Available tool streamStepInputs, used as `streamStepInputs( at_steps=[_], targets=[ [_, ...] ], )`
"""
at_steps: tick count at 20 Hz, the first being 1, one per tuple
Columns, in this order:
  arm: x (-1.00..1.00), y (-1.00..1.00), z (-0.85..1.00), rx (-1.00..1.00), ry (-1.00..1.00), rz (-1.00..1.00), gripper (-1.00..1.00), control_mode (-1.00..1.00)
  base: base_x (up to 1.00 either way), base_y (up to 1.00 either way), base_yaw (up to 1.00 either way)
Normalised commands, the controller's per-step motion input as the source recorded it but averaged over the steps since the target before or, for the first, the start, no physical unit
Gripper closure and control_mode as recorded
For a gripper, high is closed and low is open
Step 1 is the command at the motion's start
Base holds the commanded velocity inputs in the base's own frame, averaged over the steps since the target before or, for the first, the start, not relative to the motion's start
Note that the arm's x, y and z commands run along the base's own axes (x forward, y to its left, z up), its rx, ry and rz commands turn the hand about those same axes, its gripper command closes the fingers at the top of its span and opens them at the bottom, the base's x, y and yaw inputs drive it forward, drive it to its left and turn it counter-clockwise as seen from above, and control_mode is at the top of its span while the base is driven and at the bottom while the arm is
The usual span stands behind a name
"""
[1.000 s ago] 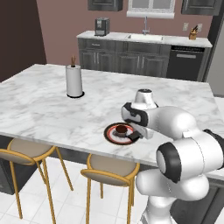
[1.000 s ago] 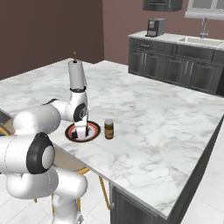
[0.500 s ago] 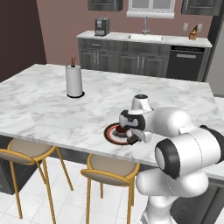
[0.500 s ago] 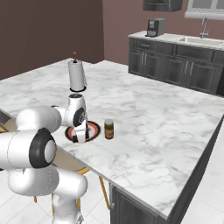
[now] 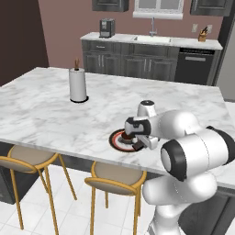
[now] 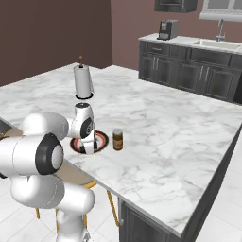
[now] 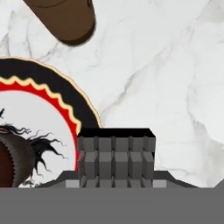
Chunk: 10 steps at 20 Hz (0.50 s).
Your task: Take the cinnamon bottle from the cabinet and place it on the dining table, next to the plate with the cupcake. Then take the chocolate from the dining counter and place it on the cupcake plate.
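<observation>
My gripper (image 5: 137,143) (image 6: 90,147) is down low at the near edge of the plate (image 5: 117,140) (image 6: 98,140) on the dining table (image 5: 46,114) (image 6: 179,142). It is shut on the chocolate (image 7: 116,156), a dark segmented bar that hangs over the plate's red zigzag rim (image 7: 52,98) and the marble beside it. The dark brown cupcake (image 7: 9,159) sits on the plate's white centre. The brown cinnamon bottle (image 6: 117,140) (image 7: 65,19) stands upright on the marble just right of the plate. I cannot tell whether the bar touches the plate.
A paper towel roll (image 5: 78,85) (image 6: 82,81) stands farther back on the slab. Two yellow-legged stools (image 5: 27,158) (image 5: 117,179) are tucked under the near edge. A coffee machine (image 5: 107,27) (image 6: 166,29) and a sink are on the back counter.
The hand has moved only a little, staying low at the plate's near rim, carrying the chocolate. The bottle and the plate have not moved.
</observation>
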Motion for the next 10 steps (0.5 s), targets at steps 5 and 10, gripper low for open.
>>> streamStepInputs(
  at_steps=[5,10],
  targets=[
    [0.19,0.0,-0.04,0.0,0.0,0.0,1.0,-1.0,0.0,0.0,0.0],
    [0.21,0.0,-0.12,0.0,0.0,0.0,1.0,-1.0,0.0,0.0,0.0]
  ],
)
